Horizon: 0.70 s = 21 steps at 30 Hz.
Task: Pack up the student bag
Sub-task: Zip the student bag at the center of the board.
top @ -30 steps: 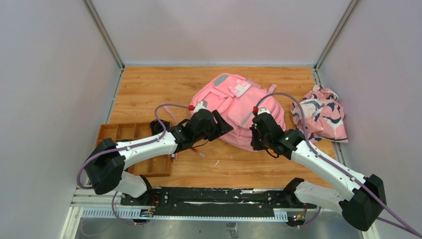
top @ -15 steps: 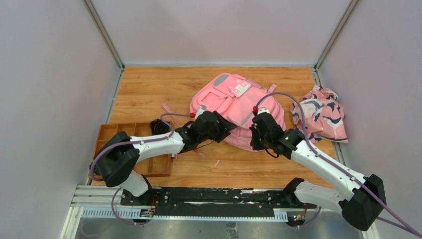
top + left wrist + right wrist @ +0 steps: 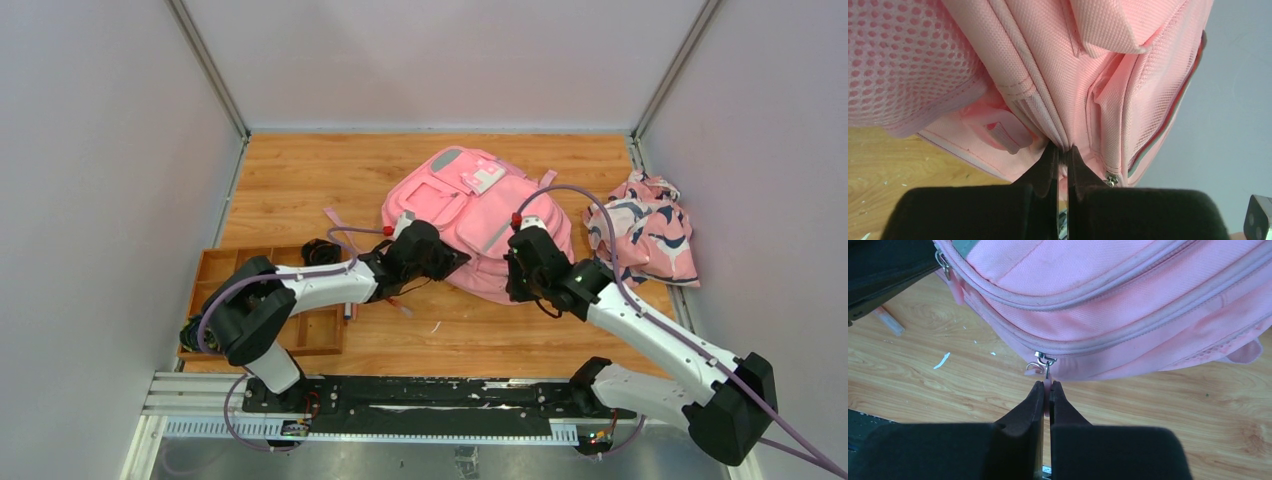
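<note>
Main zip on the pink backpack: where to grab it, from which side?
Grip the pink pull tab hanging from the metal slider, coming in low from the student bag's near edge. The tab dangles clear of the fabric and is thin, so it pinches flat. The right gripper is shut on it that way.

Wooden tray (image 3: 240, 266) left, patterned pink cloth (image 3: 645, 228) right, on table (image 3: 300, 180)
</note>
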Each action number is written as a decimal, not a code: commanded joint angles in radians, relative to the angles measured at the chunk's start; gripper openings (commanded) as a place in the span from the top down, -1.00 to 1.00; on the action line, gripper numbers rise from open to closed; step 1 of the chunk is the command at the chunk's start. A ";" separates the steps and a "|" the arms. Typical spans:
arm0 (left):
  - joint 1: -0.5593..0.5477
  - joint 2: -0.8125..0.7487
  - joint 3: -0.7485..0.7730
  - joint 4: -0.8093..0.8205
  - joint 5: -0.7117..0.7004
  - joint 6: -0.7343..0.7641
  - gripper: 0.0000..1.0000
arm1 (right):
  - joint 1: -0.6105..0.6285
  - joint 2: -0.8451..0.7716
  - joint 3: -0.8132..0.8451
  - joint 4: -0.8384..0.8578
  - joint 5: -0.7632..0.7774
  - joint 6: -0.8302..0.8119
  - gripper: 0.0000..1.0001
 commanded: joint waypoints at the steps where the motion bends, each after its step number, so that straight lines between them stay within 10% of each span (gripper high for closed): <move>1: 0.076 -0.037 -0.013 0.000 -0.060 0.079 1.00 | -0.012 -0.057 0.031 -0.102 0.077 0.010 1.00; 11: 0.293 0.073 0.233 -0.319 0.231 0.600 1.00 | -0.174 -0.120 -0.045 -0.113 0.120 -0.045 1.00; 21: 0.382 0.157 0.516 -0.535 0.147 0.807 1.00 | -0.137 -0.055 -0.008 -0.061 -0.051 0.034 1.00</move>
